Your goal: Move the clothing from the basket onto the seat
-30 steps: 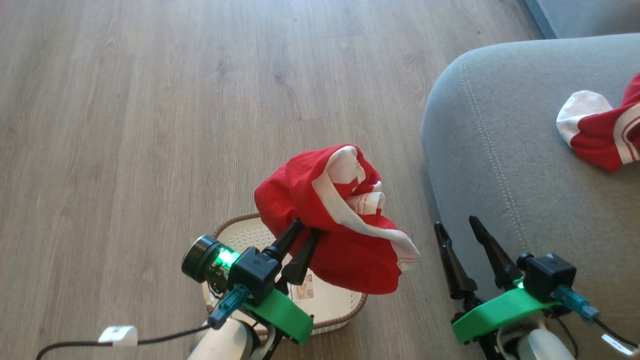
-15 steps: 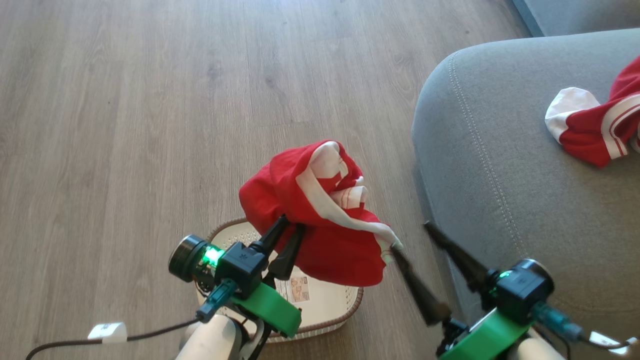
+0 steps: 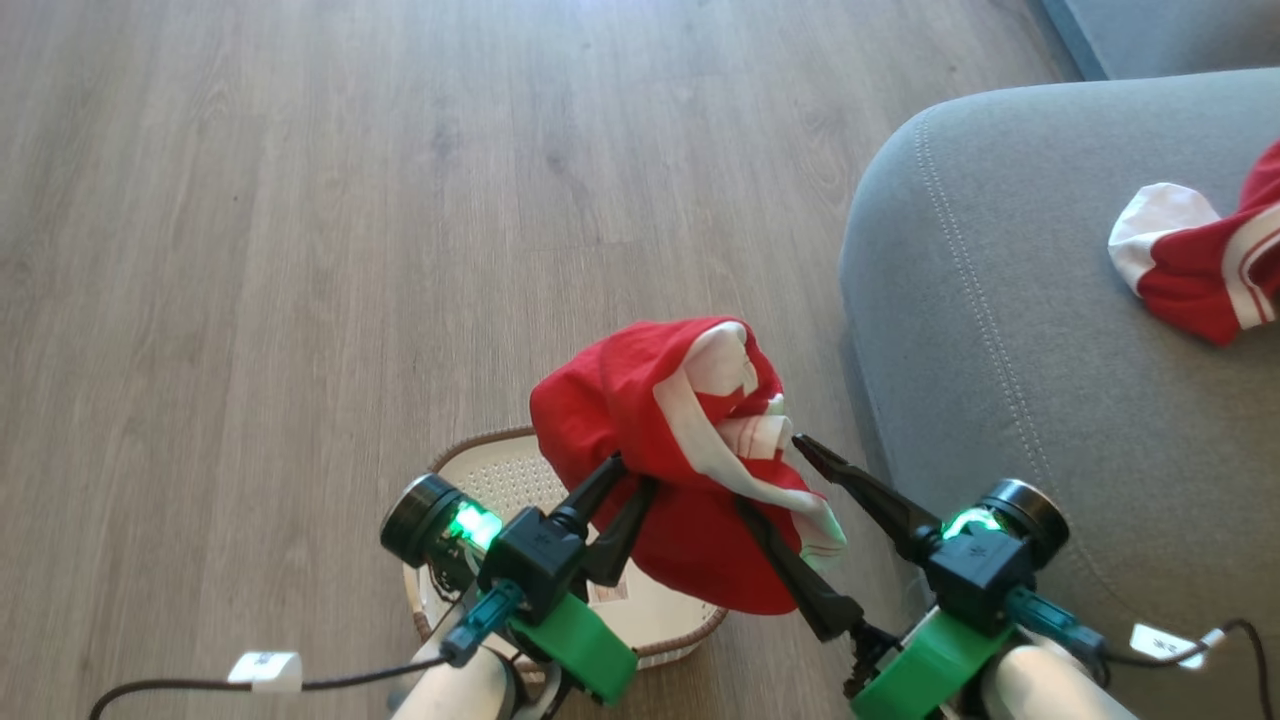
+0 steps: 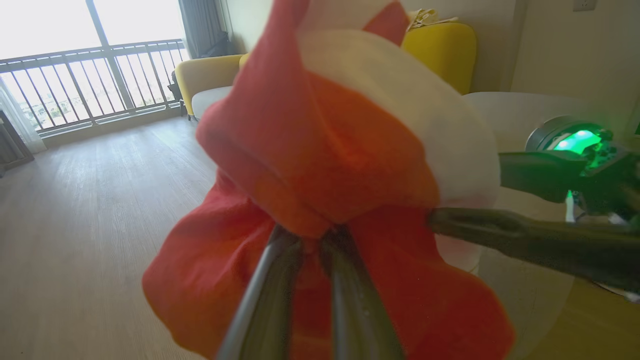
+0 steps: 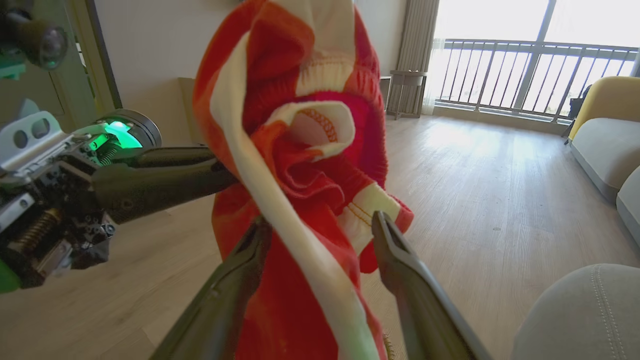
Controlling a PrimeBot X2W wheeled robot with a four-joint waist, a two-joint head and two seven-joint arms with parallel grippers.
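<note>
One garment aloft: the left end effector [image 3: 634, 472] pinches a red-and-white garment [image 3: 620, 410] above the basket [image 3: 470, 445]; the right end effector [image 3: 772, 470] gapes wide around its hem.
The basket is mostly hidden behind fabric and arm. The second garment [image 3: 1200, 280] lies on the seat [image 3: 1000, 300], cut off at the right edge. A second ago the right end effector hung beside the seat. Two garments, one basket.

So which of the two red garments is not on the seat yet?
The bunched garment above the basket, pinched in the left pincer; the other garment lies on the grey seat.
</note>
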